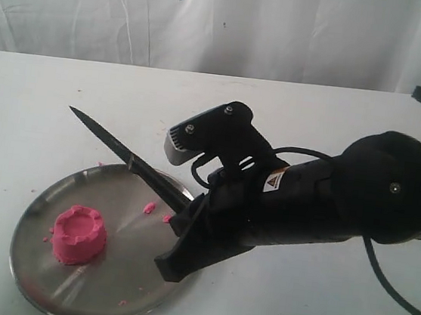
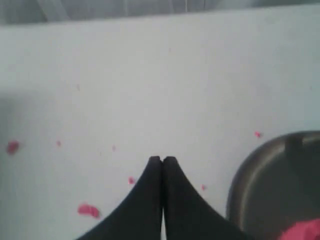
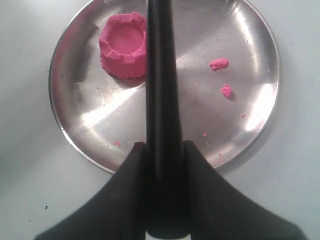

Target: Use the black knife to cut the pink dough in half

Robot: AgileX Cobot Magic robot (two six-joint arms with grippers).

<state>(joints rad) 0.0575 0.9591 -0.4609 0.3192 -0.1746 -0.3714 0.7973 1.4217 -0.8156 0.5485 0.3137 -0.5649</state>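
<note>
Soft, even light fills all three views, so the white counter (image 1: 49, 101) reads bright and shadows stay faint, the clearest a dim grey patch beside the pink dough (image 3: 124, 46) in the right wrist view. The steel plate (image 3: 250, 45) throws streaky white glare along its rim and across its floor. The left wrist view is the poorest, hazy and soft throughout, perhaps out of focus, with the left end effector (image 2: 162, 159) blurred at its edges.

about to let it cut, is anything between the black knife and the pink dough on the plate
Nothing visible is. The slim black knife, held in the right gripper, hangs above the round steel plate; the pink cup-shaped dough sits whole, with only bare plate beside it. Two small pink crumbs lie off to the other side.
</note>
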